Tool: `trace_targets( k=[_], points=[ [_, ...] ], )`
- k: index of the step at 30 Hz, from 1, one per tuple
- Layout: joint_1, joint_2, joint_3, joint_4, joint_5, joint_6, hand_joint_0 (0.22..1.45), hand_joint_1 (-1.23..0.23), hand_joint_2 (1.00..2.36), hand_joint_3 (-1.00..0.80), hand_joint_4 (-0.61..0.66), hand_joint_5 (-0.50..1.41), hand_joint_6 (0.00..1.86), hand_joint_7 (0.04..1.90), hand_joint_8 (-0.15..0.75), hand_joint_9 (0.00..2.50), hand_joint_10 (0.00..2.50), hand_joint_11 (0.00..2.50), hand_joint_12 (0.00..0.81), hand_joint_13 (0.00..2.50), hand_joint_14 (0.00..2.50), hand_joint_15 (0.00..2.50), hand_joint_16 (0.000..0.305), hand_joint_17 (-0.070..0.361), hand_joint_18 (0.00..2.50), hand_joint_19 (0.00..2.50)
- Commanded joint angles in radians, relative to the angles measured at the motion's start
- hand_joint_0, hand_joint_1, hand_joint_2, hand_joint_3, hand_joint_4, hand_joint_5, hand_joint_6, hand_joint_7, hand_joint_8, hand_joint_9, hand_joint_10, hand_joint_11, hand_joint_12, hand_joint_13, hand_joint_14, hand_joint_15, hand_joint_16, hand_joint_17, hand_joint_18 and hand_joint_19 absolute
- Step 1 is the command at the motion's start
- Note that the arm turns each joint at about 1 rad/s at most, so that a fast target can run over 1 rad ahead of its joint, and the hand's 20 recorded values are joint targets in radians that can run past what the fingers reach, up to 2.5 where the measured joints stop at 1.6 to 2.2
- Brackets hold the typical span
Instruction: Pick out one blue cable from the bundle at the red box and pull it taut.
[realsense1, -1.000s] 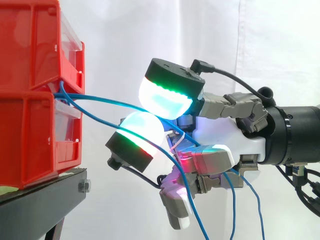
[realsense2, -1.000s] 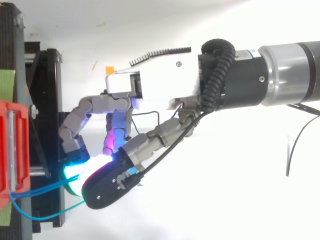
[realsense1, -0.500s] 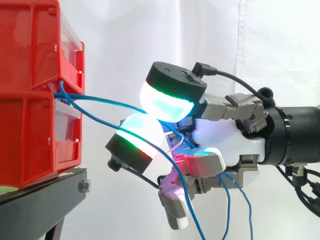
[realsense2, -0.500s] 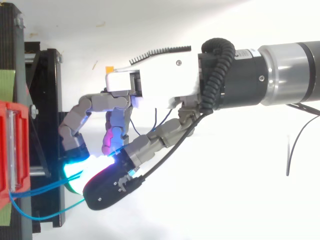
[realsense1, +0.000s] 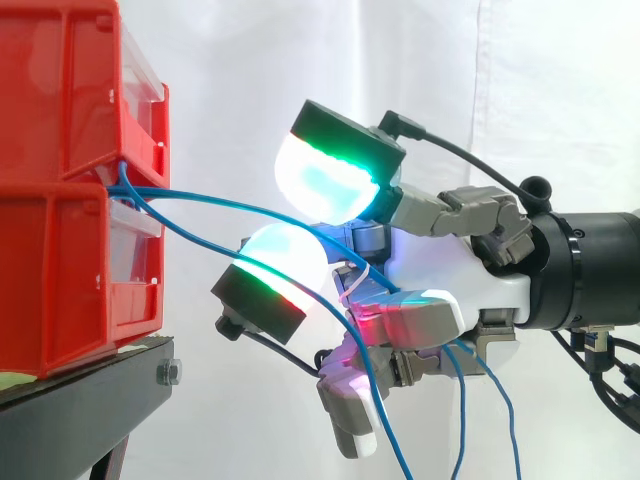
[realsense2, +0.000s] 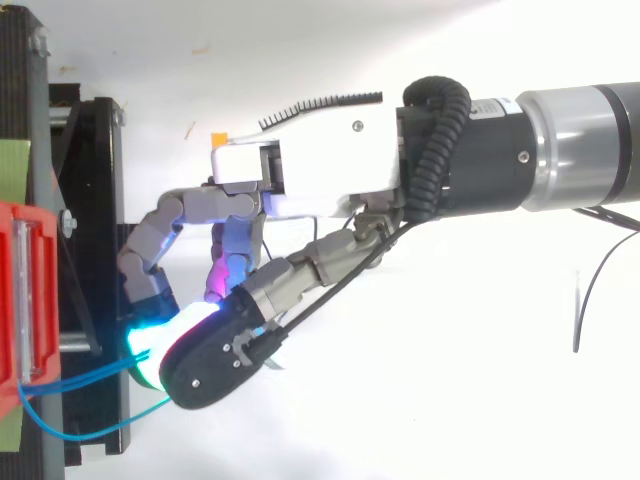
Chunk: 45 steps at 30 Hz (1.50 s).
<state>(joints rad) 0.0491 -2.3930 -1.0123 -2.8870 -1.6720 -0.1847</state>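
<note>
A blue cable leaves the seam between the two stacked tiers of the red box and runs in a shallow curve away from the box, off to its right, into the robot hand. The robot hand's fingers are curled, and its two large glowing pads close on that cable from above and below. The other blue cables leave the same seam, pass through the curled fingers and hang down beyond them, right of the black stand that carries the box.
</note>
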Motion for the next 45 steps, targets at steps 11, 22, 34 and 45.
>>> trace_targets(
  k=[11,22,34,45],
  points=[
    [0.0,0.0,0.0,0.0,0.002,-0.001,0.62,-0.61,1.01,-0.32,0.02,-0.1,0.86,0.97,0.308,1.47,0.03,0.88,0.416,1.11,0.02,0.68,0.055,0.125,0.85,0.77],
    [0.0,0.0,0.0,0.0,0.002,-0.001,0.62,-0.76,1.01,-0.21,0.04,-0.11,0.89,0.94,0.315,1.43,0.03,0.87,0.429,1.1,0.02,0.66,0.061,0.136,0.85,0.75],
    [0.002,0.0,0.0,-0.001,0.011,-0.001,0.61,-0.36,1.0,-0.5,0.03,-0.1,0.87,0.93,0.305,1.5,0.03,0.87,0.415,1.13,0.02,0.68,0.056,0.126,0.86,0.79],
    [0.003,0.0,0.0,0.0,0.017,-0.001,0.61,-0.63,1.01,-0.17,0.05,-0.1,0.85,0.95,0.337,1.47,0.03,0.85,0.447,1.14,0.02,0.67,0.065,0.145,0.9,0.75]
  ],
)
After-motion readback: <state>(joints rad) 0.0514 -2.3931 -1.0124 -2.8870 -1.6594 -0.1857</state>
